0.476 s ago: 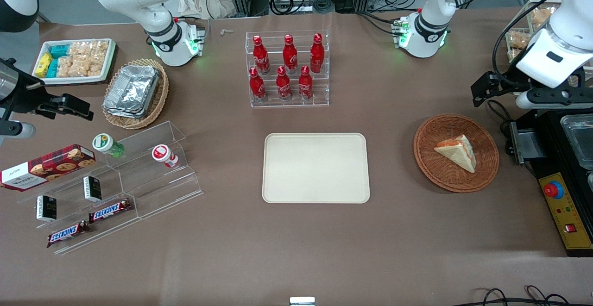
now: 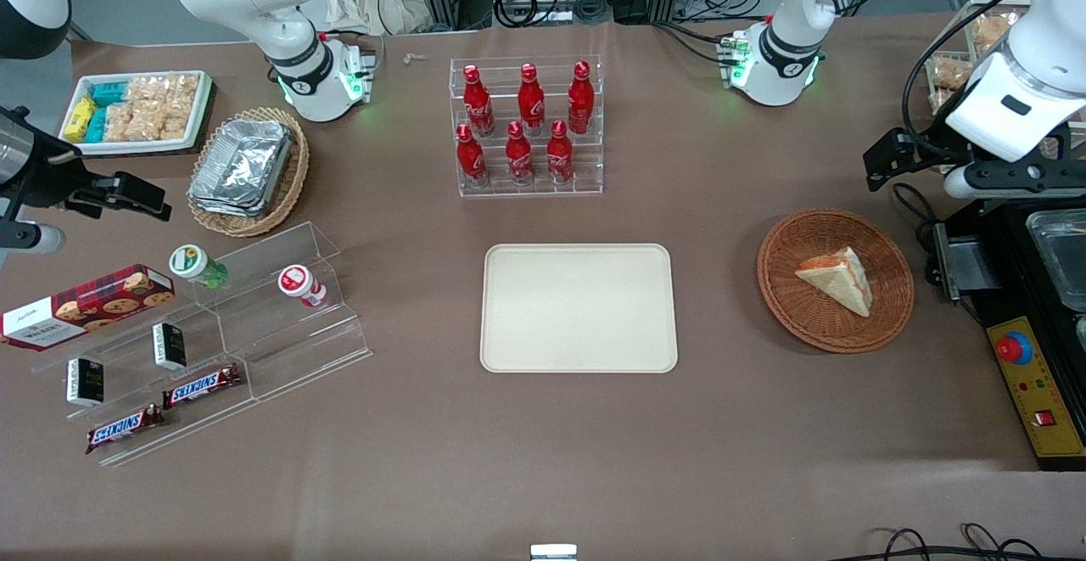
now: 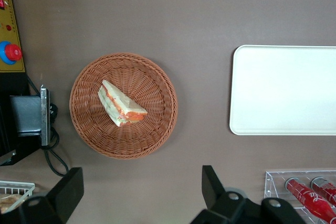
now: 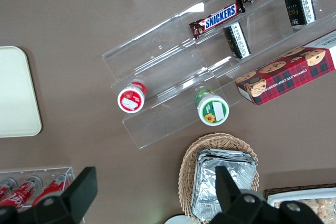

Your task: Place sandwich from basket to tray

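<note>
While one sandwich [image 2: 836, 280] sits in the basket [image 2: 789, 306], the gripper [image 3: 142, 192] hovers above, fingers [image 3: 211, 182] spread; one tray [image 2: 579, 307] at its nine o'clock.

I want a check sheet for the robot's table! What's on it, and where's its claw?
Surface: brown table.
Job's things: sandwich lies in the basket; tray bare, nearer the table's middle.
Clutter: cola bottles in a clear rack; snack shelf toward the parked arm's end.
Grippers: gripper open, high above the table beside the basket, holding nothing.
Cables: black cable by the control box.
Surroundings: more cables at the table's edge.
</note>
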